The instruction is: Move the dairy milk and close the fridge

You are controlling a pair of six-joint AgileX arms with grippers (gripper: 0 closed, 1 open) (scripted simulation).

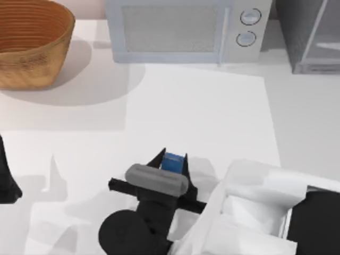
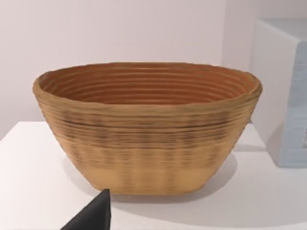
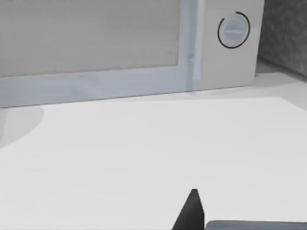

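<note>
The dairy milk (image 1: 173, 162) shows as a blue carton top between the two dark fingers of my right gripper (image 1: 172, 161), low in the middle of the top view. That gripper is shut on the carton, whose white lower part is hidden under the wrist. One dark fingertip (image 3: 192, 213) pokes into the right wrist view. The fridge (image 1: 308, 32) is the dark grey speckled cabinet at the back right, and its pale-framed see-through door stands at a slant. A strip of the fridge (image 3: 288, 33) shows beside the microwave. My left arm (image 1: 5, 180) is parked at the table's left edge.
A woven basket (image 1: 29, 42) stands at the back left and looms close in the left wrist view (image 2: 148, 129). The light grey microwave (image 1: 180, 29) with two round knobs sits at the back middle, between basket and fridge. White tabletop (image 1: 202, 117) lies ahead of the right gripper.
</note>
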